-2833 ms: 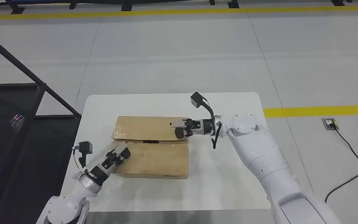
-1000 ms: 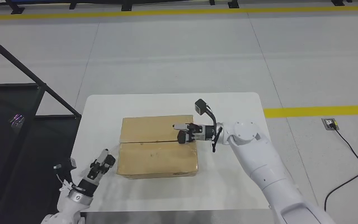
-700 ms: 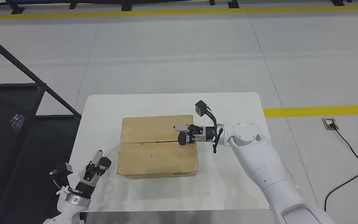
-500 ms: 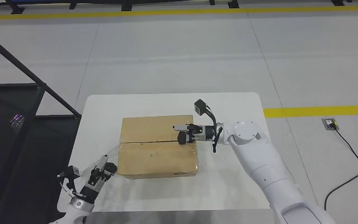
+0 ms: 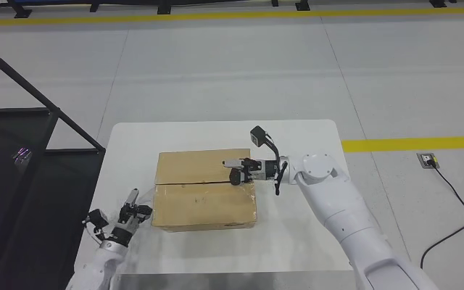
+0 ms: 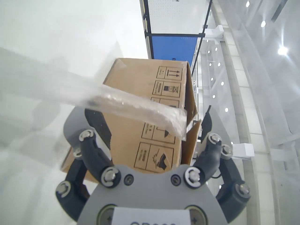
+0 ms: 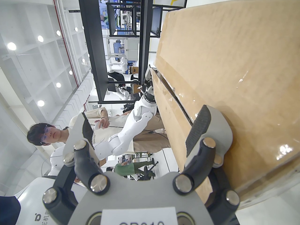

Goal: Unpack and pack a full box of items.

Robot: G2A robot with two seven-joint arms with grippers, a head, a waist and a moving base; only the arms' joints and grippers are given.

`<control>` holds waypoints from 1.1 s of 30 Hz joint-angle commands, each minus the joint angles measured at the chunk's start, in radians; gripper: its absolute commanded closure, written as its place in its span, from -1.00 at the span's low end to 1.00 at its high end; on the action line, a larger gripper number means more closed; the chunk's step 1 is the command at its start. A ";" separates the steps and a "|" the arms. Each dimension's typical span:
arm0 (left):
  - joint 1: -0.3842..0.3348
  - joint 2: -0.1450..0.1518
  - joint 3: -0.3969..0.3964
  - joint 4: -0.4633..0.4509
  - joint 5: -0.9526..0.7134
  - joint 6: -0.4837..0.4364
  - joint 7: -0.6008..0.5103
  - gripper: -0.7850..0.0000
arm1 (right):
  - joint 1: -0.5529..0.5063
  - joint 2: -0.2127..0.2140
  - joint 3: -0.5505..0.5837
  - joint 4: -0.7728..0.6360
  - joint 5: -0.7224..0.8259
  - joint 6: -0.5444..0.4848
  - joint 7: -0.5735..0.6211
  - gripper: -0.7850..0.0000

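Brown cardboard box (image 5: pixel 206 197) lies mid-way on the white worktop (image 5: pixel 304 225) in the top view. Its long axis is parallel to the front edge, its centre seam runs the same way, and both top flaps are down. The right gripper (image 5: pixel 233 170) sits over the far flap toward the box's right end, just beside the seam, jaws apart. The left gripper (image 5: pixel 135 208) hangs just off the box's left end, near the worktop's front left corner.

In the left wrist view the box's left end faces the jaws head-on. They stand wide apart with nothing clamped. A strip of clear tape (image 6: pixel 131 105) runs from the seam's end on that face across and past one fingertip. Whether it sticks to that finger I cannot tell.

In the right wrist view the jaws are apart and turned on their side. One pad (image 7: pixel 199 127) rests on the box top just beside the seam, and the other finger is up in the air. The seam shows a thin dark gap.

Pulling the clear strip away looks to be next. The left gripper is the nearer one, already at the strip, while the right would have to come over from the seam.

2.8 s ago the box was skewed, its flaps offset, nearer the left edge, with the left gripper at its front left corner. Now it sits square and a little further right, and the left arm has drawn back toward the worktop's front left corner. The right gripper keeps its place on top
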 commanded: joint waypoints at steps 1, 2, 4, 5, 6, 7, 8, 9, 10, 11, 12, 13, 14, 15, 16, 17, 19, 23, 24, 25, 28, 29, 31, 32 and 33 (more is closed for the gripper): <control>-0.027 -0.002 0.004 0.020 -0.009 0.003 0.003 -1.00 | -0.002 0.001 -0.001 -0.001 -0.003 -0.001 0.000 -1.00; -0.036 -0.004 0.006 0.023 -0.014 0.003 0.000 -1.00 | -0.004 0.001 -0.002 -0.003 -0.004 -0.003 0.001 -1.00; -0.050 -0.005 0.004 0.027 -0.018 0.000 0.001 -1.00 | -0.007 0.003 -0.002 -0.006 -0.007 -0.002 0.001 -1.00; -0.057 -0.005 0.002 0.026 -0.022 -0.001 0.000 -1.00 | -0.009 0.004 -0.002 -0.008 -0.009 -0.003 0.002 -1.00; -0.061 -0.006 0.000 0.026 -0.023 -0.003 0.000 -1.00 | -0.010 0.005 -0.002 -0.009 -0.009 -0.003 0.002 -1.00; -0.065 -0.006 -0.003 0.024 -0.023 -0.006 0.002 -1.00 | -0.012 0.006 -0.002 -0.011 -0.010 -0.004 0.002 -1.00; -0.069 -0.006 -0.007 0.018 -0.025 -0.010 0.003 -1.00 | -0.013 0.006 -0.001 -0.012 -0.010 -0.004 0.002 -1.00; -0.070 -0.006 -0.012 0.012 -0.027 -0.014 0.004 -1.00 | -0.015 0.007 -0.001 -0.013 -0.010 -0.004 0.002 -1.00; -0.069 -0.006 -0.017 0.005 -0.027 -0.018 0.004 -1.00 | -0.016 0.008 -0.001 -0.014 -0.010 -0.004 0.002 -1.00; -0.068 -0.006 -0.024 -0.006 -0.029 -0.025 0.006 -1.00 | -0.017 0.008 -0.001 -0.015 -0.009 -0.004 0.003 -1.00; -0.065 -0.005 -0.032 -0.017 -0.029 -0.030 0.005 -1.00 | -0.017 0.009 -0.001 -0.015 -0.009 -0.003 0.004 -1.00; -0.061 -0.005 -0.040 -0.028 -0.029 -0.033 0.007 -1.00 | -0.017 0.009 -0.001 -0.016 -0.009 -0.002 0.004 -1.00; -0.057 -0.005 -0.048 -0.040 -0.031 -0.034 0.007 -1.00 | -0.018 0.010 -0.001 -0.017 -0.008 -0.003 0.004 -1.00; -0.053 -0.004 -0.056 -0.051 -0.031 -0.035 0.006 -1.00 | -0.018 0.010 -0.001 -0.018 -0.008 -0.004 0.004 -1.00; -0.048 -0.003 -0.063 -0.063 -0.031 -0.035 0.006 -1.00 | -0.018 0.011 -0.001 -0.019 -0.008 -0.004 0.005 -1.00; -0.043 -0.003 -0.071 -0.074 -0.033 -0.036 0.006 -1.00 | -0.019 0.011 0.000 -0.020 -0.008 -0.005 0.007 -1.00; -0.031 -0.002 -0.086 -0.096 -0.032 -0.040 0.007 -1.00 | -0.020 0.013 0.000 -0.024 -0.008 -0.008 0.010 -1.00; -0.001 -0.002 -0.115 -0.143 -0.037 -0.054 0.014 -1.00 | -0.022 0.015 0.000 -0.027 -0.011 -0.012 0.010 -1.00; 0.007 -0.002 -0.122 -0.156 -0.039 -0.058 0.017 -1.00 | -0.023 0.016 0.001 -0.026 -0.010 -0.012 0.009 -1.00; 0.016 -0.002 -0.128 -0.167 -0.039 -0.061 0.018 -1.00 | -0.023 0.017 0.001 -0.026 -0.010 -0.013 0.009 -1.00; 0.043 -0.002 -0.144 -0.205 -0.031 -0.075 0.025 -1.00 | -0.023 0.018 0.002 -0.023 -0.006 -0.013 0.010 -1.00; 0.051 -0.003 -0.148 -0.217 -0.029 -0.080 0.027 -1.00 | -0.022 0.018 0.001 -0.022 -0.004 -0.014 0.011 -1.00; 0.066 -0.003 -0.155 -0.241 -0.023 -0.088 0.031 -1.00 | -0.021 0.018 0.000 -0.018 -0.002 -0.015 0.012 -1.00; 0.073 -0.004 -0.159 -0.252 -0.018 -0.091 0.034 -1.00 | -0.020 0.017 -0.001 -0.017 0.000 -0.016 0.013 -1.00; 0.079 -0.004 -0.162 -0.263 -0.010 -0.094 0.038 -1.00 | -0.019 0.017 -0.001 -0.015 0.001 -0.017 0.013 -1.00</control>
